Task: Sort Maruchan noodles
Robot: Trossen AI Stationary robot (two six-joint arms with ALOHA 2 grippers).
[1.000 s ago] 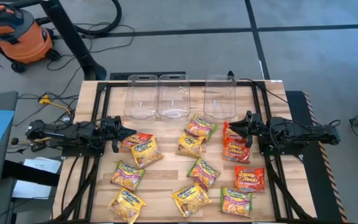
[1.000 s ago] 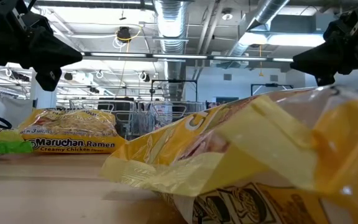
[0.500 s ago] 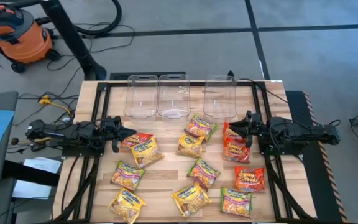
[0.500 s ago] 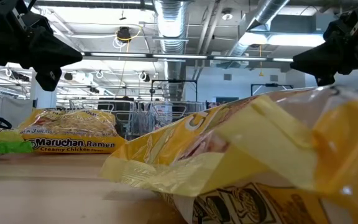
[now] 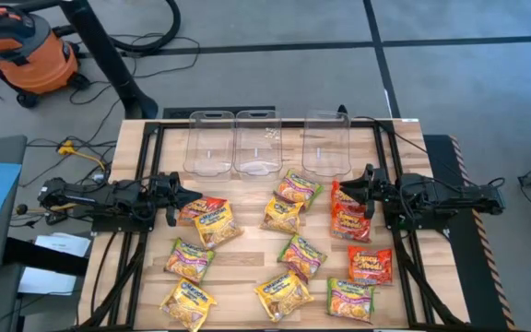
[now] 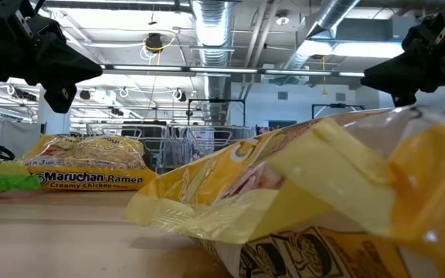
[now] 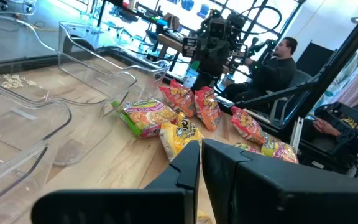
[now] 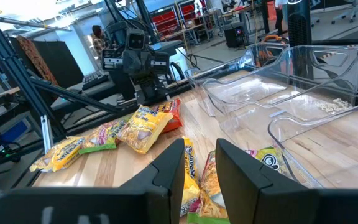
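Note:
About a dozen Maruchan noodle packets lie flat and scattered on the wooden table (image 5: 247, 260): yellow ones (image 5: 218, 224), red-orange ones (image 5: 369, 265) and green-with-pink ones (image 5: 302, 254). My left gripper (image 5: 192, 198) hovers level at the table's left side, shut and holding nothing, beside a red-orange and yellow pair; its fingers show close together in its wrist view (image 7: 201, 168). My right gripper (image 5: 347, 192) hovers level at the right side by the red-orange packets (image 5: 348, 214). It stands open with nothing between its fingers (image 8: 199, 165).
Three clear plastic bins (image 5: 210, 143) (image 5: 255, 143) (image 5: 326, 143) stand in a row along the far edge. Black frame rails (image 5: 146, 240) run along both table sides. A yellow packet (image 6: 323, 201) fills the low view. A seated person (image 7: 278, 62) shows beyond the table.

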